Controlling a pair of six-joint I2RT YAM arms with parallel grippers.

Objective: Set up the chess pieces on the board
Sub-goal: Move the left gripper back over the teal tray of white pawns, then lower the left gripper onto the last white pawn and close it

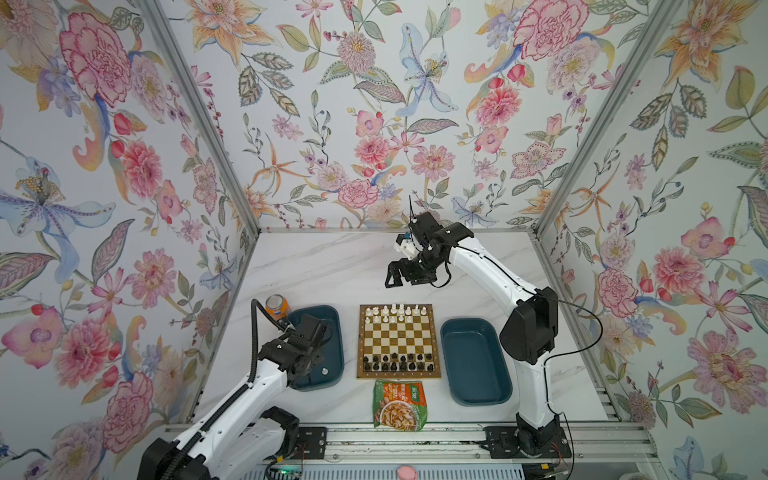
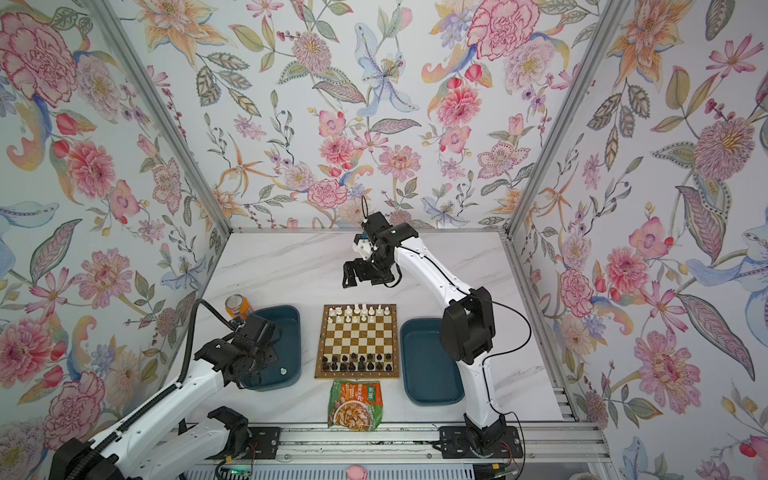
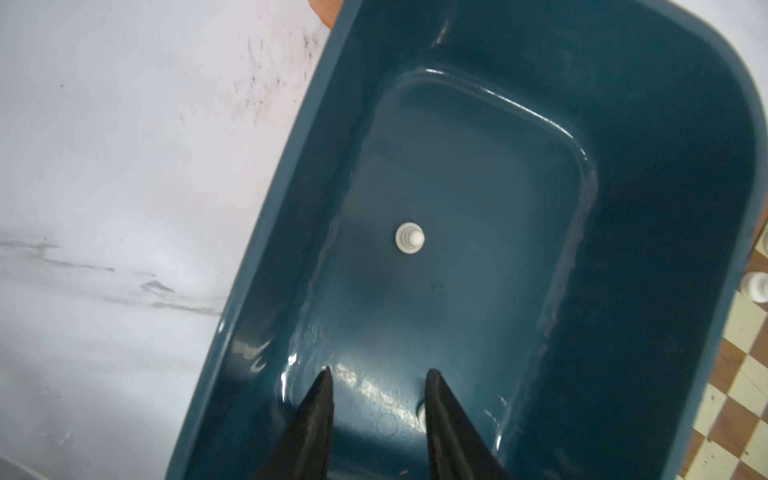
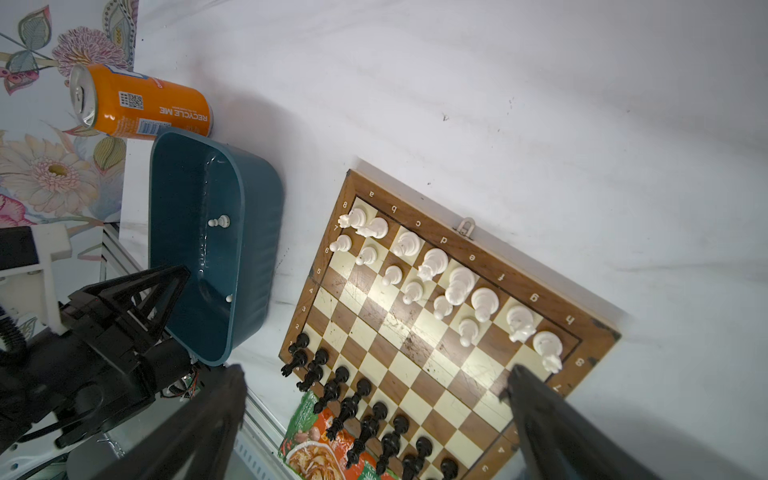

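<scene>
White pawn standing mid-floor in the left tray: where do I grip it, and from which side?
Grip the white pawn at its neck, just under the round head, coming straight down. It stands upright on its base, away from the tray walls, which would likely block a sideways reach. The left gripper, fingers apart, is over that tray.

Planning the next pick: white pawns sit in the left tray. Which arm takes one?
Left. The left gripper hangs open over the left tray, close to a white pawn standing in it. The right gripper, open and empty, is raised near the board's far side, away from that tray.
</scene>
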